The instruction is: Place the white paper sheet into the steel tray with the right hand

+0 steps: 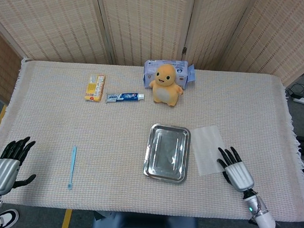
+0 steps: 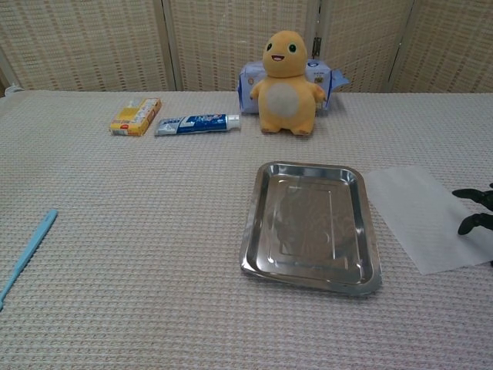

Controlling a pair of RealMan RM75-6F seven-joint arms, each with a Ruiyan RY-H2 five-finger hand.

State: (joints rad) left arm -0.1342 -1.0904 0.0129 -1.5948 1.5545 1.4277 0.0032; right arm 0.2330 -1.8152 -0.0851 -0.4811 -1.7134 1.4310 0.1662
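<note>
The white paper sheet [image 1: 207, 147] [image 2: 424, 213] lies flat on the cloth just right of the steel tray [image 1: 152, 166] [image 2: 310, 280], which holds nothing. My right hand [image 1: 235, 170] rests at the sheet's near right corner with its dark fingers spread, and their tips reach over the sheet's edge. In the chest view only the fingertips [image 2: 471, 223] show at the right border. My left hand [image 1: 7, 163] stays at the near left table edge, fingers apart and holding nothing.
A blue toothbrush [image 1: 72, 166] lies near the left front. At the back stand an orange box [image 1: 95, 87], a toothpaste tube [image 1: 125, 96], a yellow plush toy [image 1: 166, 84] and a blue wipes pack [image 1: 181, 71] behind it.
</note>
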